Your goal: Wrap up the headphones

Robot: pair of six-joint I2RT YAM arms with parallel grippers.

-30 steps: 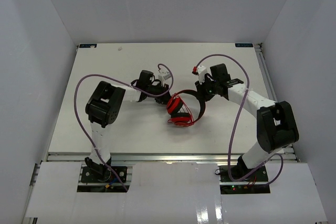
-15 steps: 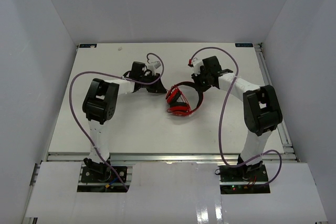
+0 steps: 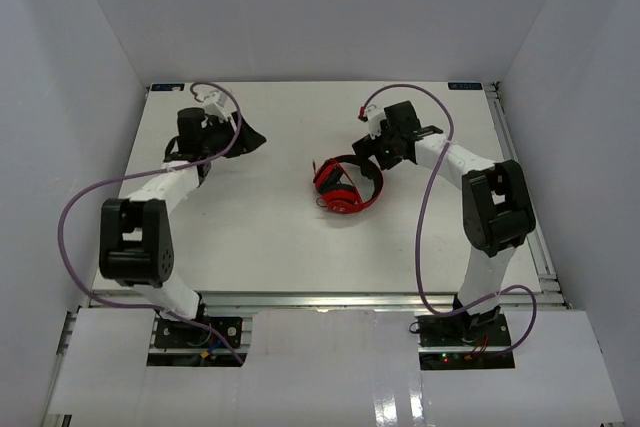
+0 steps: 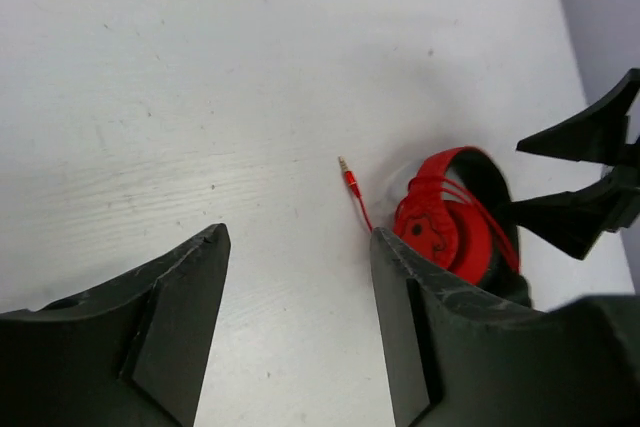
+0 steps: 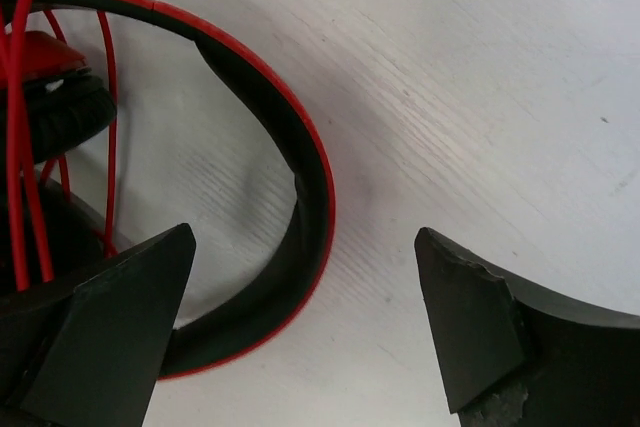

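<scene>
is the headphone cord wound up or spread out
Mostly wound: red cord loops around the headphones; only the plug end lies loose.

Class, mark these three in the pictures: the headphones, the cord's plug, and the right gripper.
headphones [image 3: 343,203], top view, red ear cup.
plug [image 4: 350,180], left wrist view, red sleeve behind the tip.
right gripper [image 5: 303,235], right wrist view, midway between its open fingertips.

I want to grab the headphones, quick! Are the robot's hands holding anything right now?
Left gripper: open, holding nothing.
Right gripper: open, holding nothing; the headphones lie loose just below it.
</scene>
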